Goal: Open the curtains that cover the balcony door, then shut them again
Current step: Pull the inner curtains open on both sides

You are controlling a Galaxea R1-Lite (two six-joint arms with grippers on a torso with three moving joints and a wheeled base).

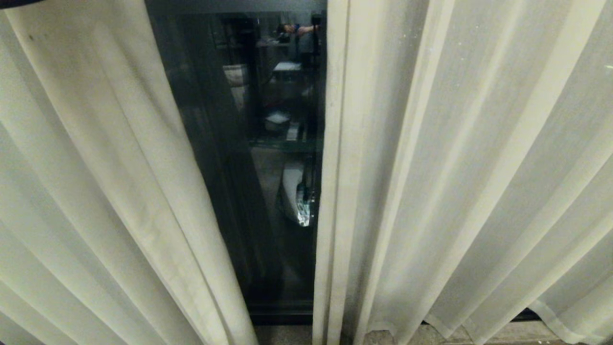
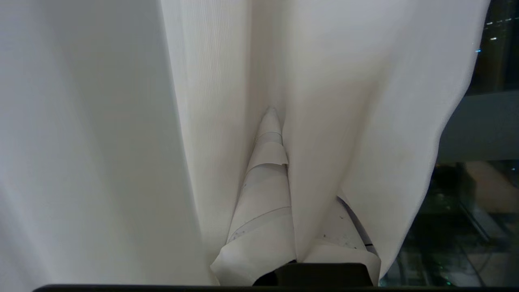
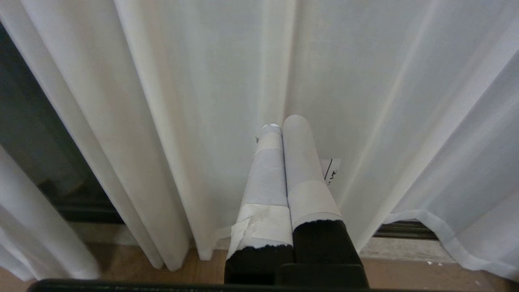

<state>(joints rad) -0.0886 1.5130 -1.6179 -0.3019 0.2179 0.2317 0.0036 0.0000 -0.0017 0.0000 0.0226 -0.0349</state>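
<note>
Hanging in cream folds, curtains (image 1: 455,167) part; glass door (image 1: 249,158) reflects.

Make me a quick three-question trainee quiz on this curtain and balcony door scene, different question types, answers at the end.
1. True or false: the cream floor-length fabric curtains fully cover the dark-framed reflective glass balcony door.
2. Which gripper has a fold of curtain pinched between its fingers? A) left B) right C) neither
3. Fill in: the tape-wrapped right gripper is ____, fingers together, holding nothing.

Key: 1 false, a gap shows glass between the drapes. 2 A, the left gripper is clamped on a fold. 3 shut.
</note>
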